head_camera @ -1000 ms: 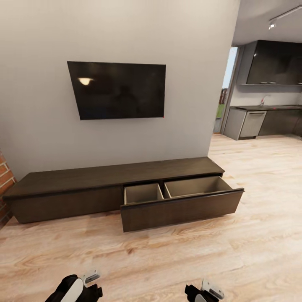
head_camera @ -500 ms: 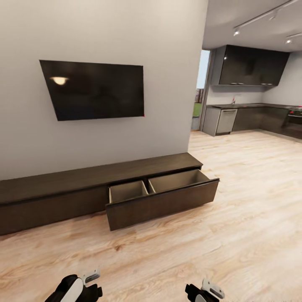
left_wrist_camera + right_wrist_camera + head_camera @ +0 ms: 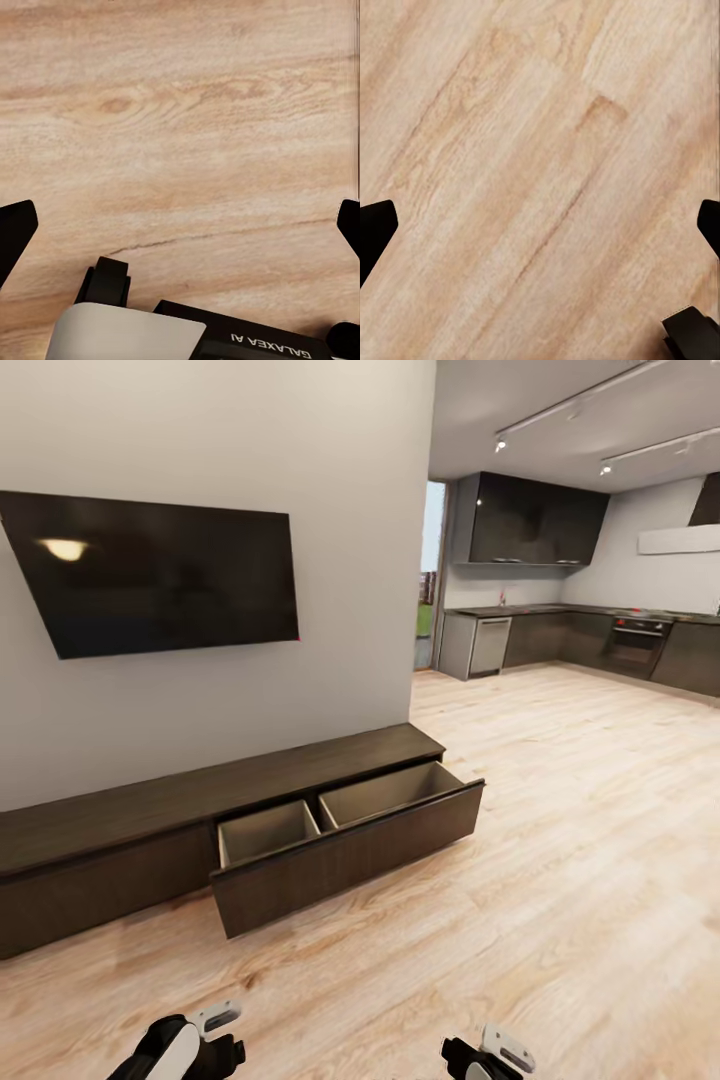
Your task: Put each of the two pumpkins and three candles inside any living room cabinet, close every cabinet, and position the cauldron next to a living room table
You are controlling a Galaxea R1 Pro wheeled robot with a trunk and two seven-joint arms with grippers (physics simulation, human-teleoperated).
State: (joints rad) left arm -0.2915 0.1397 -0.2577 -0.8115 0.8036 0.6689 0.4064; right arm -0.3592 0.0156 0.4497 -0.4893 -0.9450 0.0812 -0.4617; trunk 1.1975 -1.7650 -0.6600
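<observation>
While both arms hang low, the left pincer [image 3: 180, 225] has its fingers spread wide apart over bare wood floor [image 3: 187, 112], holding nothing, and the right pincer [image 3: 540, 225] is likewise spread and empty. Ahead, the cabinet [image 3: 120, 830] runs along the grey wall under a wall-mounted television [image 3: 160, 570]. Its right-hand drawer [image 3: 350, 840] stands pulled out, its two pale compartments bare. Beyond the wall's end lies a dark kitchen [image 3: 560, 610].
</observation>
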